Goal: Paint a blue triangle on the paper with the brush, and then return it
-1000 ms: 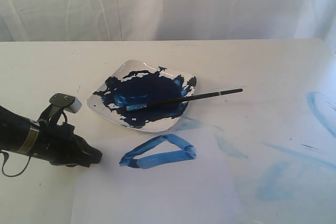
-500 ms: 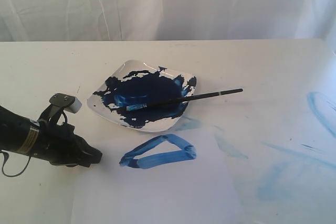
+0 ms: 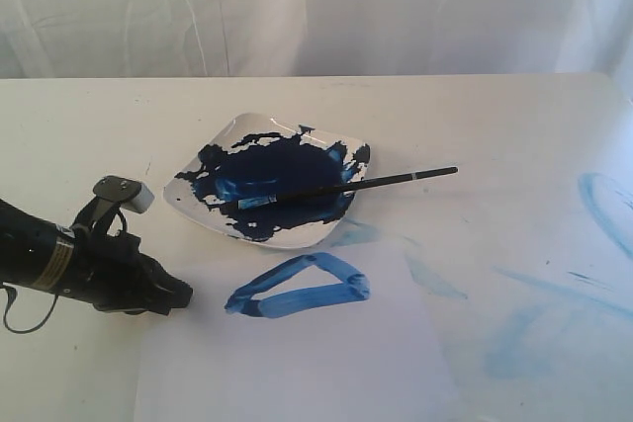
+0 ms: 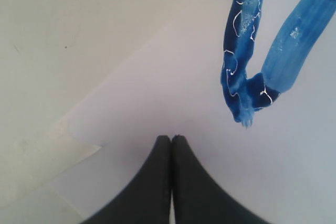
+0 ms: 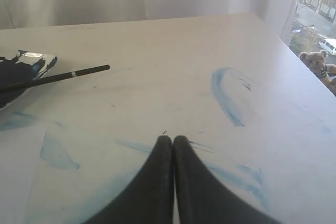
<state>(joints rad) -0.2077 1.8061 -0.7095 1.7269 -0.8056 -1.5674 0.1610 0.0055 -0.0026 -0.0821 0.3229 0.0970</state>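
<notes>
While our left gripper (image 3: 176, 295) hangs clenched on nothing, its jaws pressed together over the edge of the plain white paper sheet (image 3: 316, 363), the blue triangle of thick, streaky brushstrokes (image 3: 297, 300) lies on that sheet just ahead of its tip, near but not touching. Beyond the triangle from this gripper we see the white square dish (image 3: 188, 195) holding a dark blue paint pool (image 3: 277, 170). The thin black-handled paintbrush (image 3: 336, 186) rests across the dish, its bristle end in the paint and its handle end poking out past the far rim over the white table (image 3: 495, 116). Our right gripper (image 5: 172, 139) is likewise clenched and empty above the table, well apart from the brush, whose handle end lies ahead of it and off to one side. Pale-blue smears (image 5: 226, 95) mark the table just ahead of that gripper.
</notes>
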